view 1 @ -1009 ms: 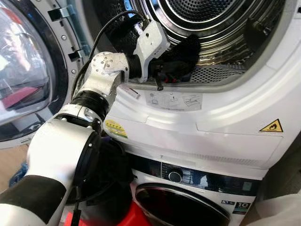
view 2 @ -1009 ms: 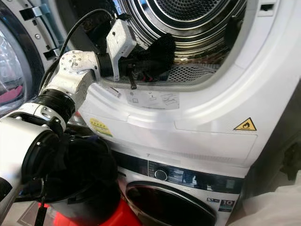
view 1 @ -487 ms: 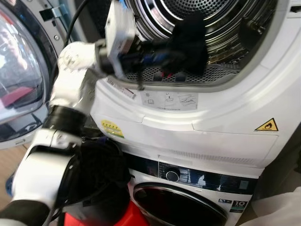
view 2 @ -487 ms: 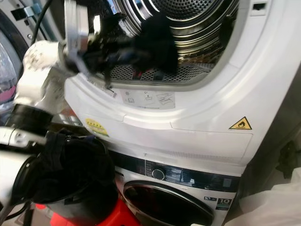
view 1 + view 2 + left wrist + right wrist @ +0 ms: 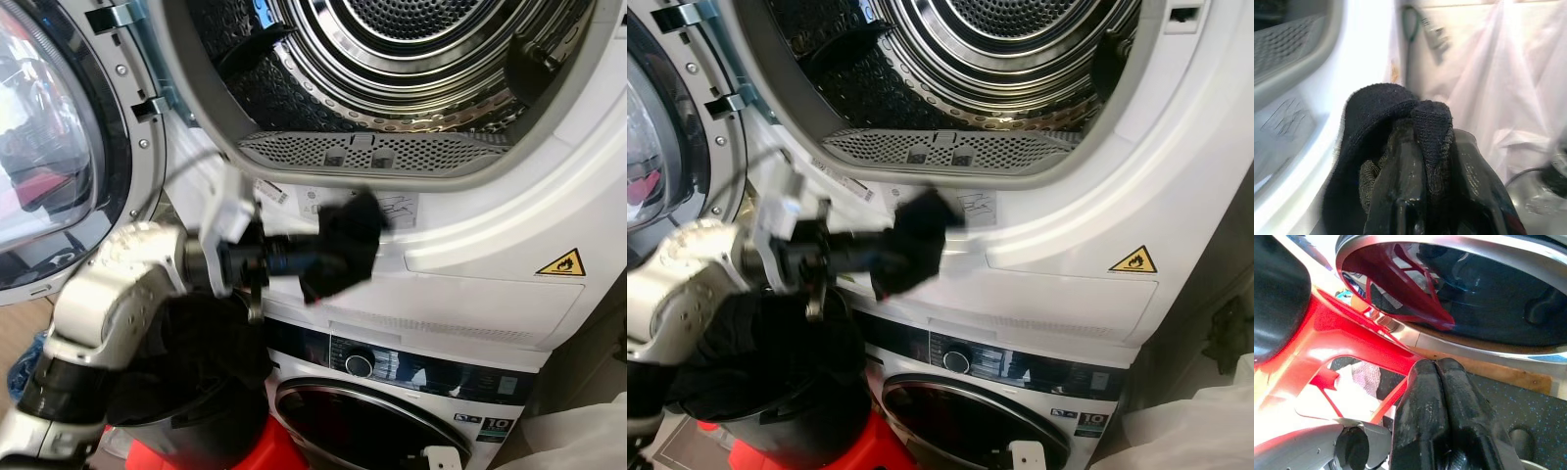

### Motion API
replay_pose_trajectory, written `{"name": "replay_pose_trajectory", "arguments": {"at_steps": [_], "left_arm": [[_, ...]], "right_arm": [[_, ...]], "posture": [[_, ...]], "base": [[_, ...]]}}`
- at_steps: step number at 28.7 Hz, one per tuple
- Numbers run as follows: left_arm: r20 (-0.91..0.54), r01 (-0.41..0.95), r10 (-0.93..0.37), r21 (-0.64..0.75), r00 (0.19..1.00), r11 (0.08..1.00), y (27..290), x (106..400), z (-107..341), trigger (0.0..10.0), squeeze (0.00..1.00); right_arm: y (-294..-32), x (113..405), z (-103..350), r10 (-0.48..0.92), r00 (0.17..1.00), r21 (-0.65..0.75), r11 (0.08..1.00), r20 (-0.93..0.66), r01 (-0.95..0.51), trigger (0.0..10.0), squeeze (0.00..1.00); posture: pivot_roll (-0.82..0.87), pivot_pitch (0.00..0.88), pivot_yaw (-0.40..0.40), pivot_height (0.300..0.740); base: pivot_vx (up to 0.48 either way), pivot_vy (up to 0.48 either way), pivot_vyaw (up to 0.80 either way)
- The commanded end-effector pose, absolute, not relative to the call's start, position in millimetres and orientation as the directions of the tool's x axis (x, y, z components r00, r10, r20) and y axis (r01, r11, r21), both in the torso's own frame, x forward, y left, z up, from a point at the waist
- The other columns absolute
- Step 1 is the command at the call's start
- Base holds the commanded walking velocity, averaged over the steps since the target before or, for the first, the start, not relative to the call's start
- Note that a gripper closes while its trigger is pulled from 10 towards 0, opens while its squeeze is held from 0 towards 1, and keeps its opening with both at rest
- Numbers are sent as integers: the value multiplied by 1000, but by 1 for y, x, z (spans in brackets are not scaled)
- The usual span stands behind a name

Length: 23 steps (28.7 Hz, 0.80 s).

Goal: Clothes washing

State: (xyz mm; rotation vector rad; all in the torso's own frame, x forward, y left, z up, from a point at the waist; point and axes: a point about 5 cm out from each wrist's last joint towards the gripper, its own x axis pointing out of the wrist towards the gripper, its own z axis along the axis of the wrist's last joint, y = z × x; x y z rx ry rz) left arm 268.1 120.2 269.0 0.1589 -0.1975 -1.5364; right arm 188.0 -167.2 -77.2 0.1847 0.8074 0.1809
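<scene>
- We face a stacked pair of white machines: the dryer [image 5: 490, 245] on top with its steel drum [image 5: 411, 59] open, and the washing machine [image 5: 392, 392] below it with a dark round door
- The dryer door [image 5: 49, 157] hangs swung open on our left, its glass bulging toward us
- Below our left arm stands a black basket [image 5: 774, 392] holding dark laundry, set on something red [image 5: 274, 452] on the floor
- A white plastic bag [image 5: 578, 441] shows at the lower right
- Our left gripper [image 5: 318, 259] is out in front of the dryer's white front panel, below the lint grille [image 5: 372, 152], its fingers [image 5: 1400, 181] clamped on a black garment [image 5: 343, 245] that bunches over their tips
- The garment hangs in the air, clear of the drum and above the basket
- A yellow warning triangle [image 5: 566, 262] sits on the dryer's lower right front
- Our right gripper [image 5: 1437, 369] hangs low by the washer door, fingers pressed together with nothing between them
</scene>
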Motion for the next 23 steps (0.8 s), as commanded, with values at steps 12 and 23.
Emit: {"name": "replay_pose_trajectory", "arguments": {"at_steps": [12, 23], "left_arm": [[-273, 1000, -962, -26, -2, 5, 127, 237, 188, 10000, 0], [-315, 988, -948, -129, 39, 84, 124, 240, 142, 10000, 0]], "right_arm": [[-156, 212, -56, 534, 629, 374, 845, -564, -382, 10000, 0], [-161, 233, -31, 697, 578, 414, 717, -425, -561, 10000, 1000]], "posture": [[-50, 0, 151, 740], [-65, 0, 147, 740]], "base": [[0, 0, 0], [0, 0, 0]]}}
